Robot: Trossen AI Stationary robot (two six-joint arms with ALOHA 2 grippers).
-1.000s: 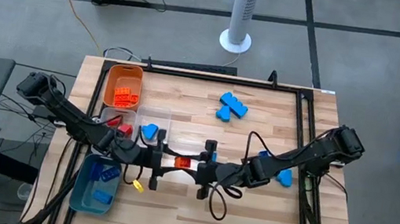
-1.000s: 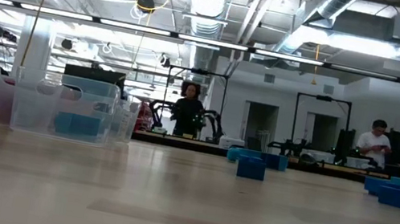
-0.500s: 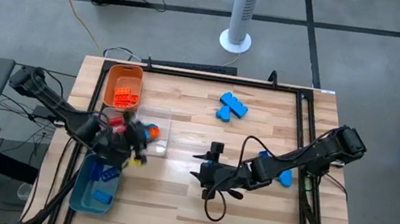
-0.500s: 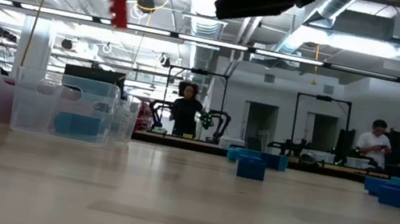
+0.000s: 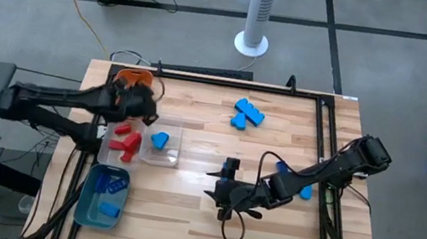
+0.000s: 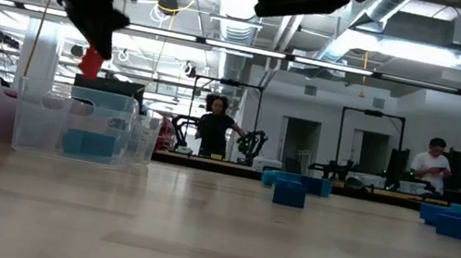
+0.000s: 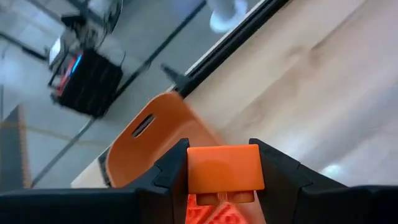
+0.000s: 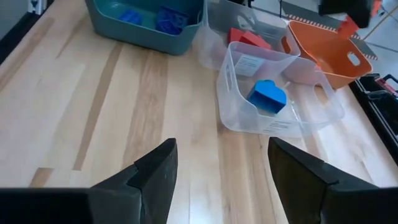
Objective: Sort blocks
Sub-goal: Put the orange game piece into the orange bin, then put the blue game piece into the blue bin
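My left gripper (image 5: 141, 104) is shut on an orange block (image 7: 224, 167) above the orange tray (image 7: 146, 140) at the table's far left. In the low view the block (image 6: 92, 61) shows below the dark fingers, well above the trays. My right gripper (image 5: 217, 184) hovers open near the table's middle, with nothing between its fingers (image 8: 152, 177). One clear tray holds red blocks (image 5: 122, 140), and the one next to it holds a blue block (image 5: 160, 140). More blue blocks (image 5: 246, 113) lie at the far middle of the table. My left gripper pinches the orange block by two opposite sides (image 7: 189, 168) between its two fingers. The fingers slant down toward the table's far left. The block is lifted clear, over the orange tray and the orange blocks (image 7: 211, 213) lying in it.
A teal tray (image 5: 103, 196) with blue blocks stands at the near left. A blue block (image 5: 301, 189) lies under the right arm. People stand in the room beyond the table. Bare wood lies at the near middle (image 5: 264, 237).
My left gripper has swung from the table's middle toward the far left edge, carrying the orange block past the clear trays to above the orange tray, and has turned as it went. My right gripper has stayed near the middle, now apart from the block.
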